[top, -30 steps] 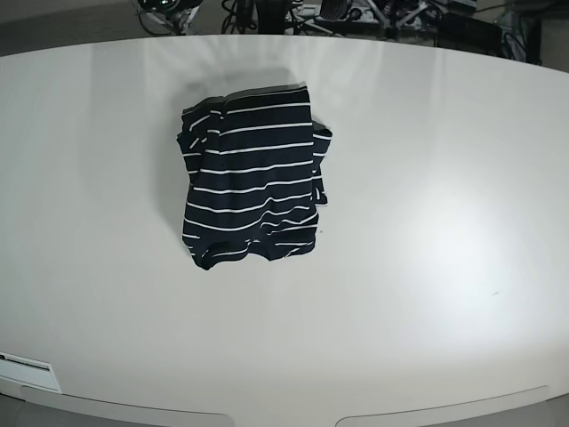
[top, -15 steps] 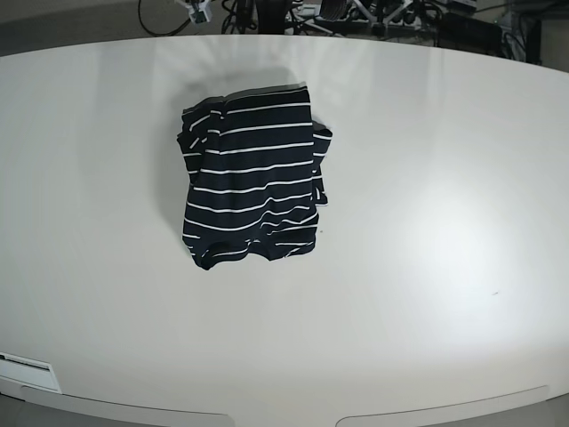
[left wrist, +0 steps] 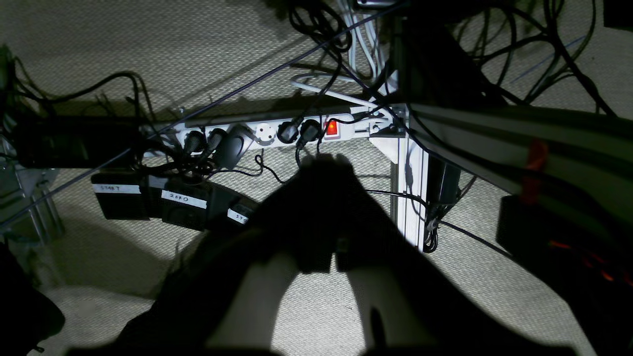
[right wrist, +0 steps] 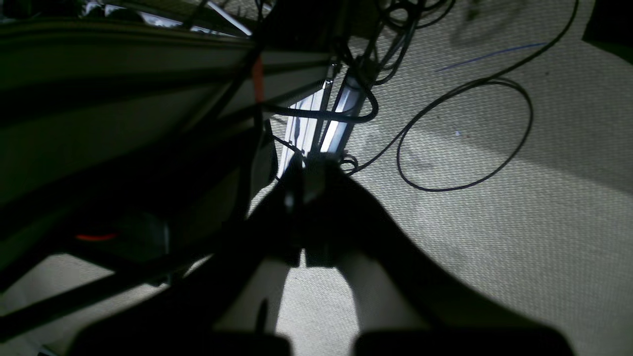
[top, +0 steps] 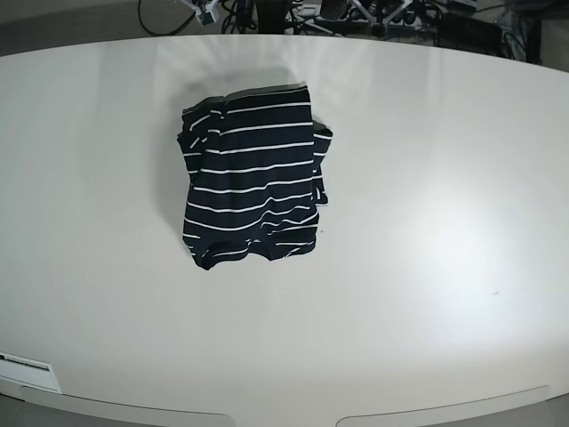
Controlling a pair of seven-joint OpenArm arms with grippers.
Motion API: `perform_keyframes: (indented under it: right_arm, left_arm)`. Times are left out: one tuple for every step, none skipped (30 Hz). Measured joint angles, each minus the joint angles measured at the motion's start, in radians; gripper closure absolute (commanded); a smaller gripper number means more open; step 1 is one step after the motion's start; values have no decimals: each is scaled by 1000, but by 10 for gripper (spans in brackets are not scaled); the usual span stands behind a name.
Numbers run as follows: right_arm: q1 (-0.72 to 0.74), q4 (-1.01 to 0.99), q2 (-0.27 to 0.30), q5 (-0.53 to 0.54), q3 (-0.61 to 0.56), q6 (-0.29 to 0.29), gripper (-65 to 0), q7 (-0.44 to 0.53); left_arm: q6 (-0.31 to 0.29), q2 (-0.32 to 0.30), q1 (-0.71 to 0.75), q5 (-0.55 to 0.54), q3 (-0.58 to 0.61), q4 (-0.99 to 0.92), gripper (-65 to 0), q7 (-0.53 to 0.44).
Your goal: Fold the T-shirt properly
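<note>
The T-shirt (top: 252, 174) was seen folded into a compact bundle on the white table (top: 427, 222), left of centre. Both grippers were held off the table over carpet (left wrist: 123, 44) strewn with cables (a power strip (left wrist: 277, 132) among them); the left gripper (left wrist: 332, 173) and right gripper (right wrist: 311, 170) were closed, tips together.

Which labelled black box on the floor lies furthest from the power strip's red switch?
The box labelled START; the ZERO box and a third box lie closer to the lit switch.
</note>
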Motion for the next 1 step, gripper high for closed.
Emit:
perform_keyframes:
  right_arm:
    - [3, -1, 0, 0, 0, 8, 0, -3]
  left_arm:
    - [0, 1, 0, 0, 0, 0, 0, 0]
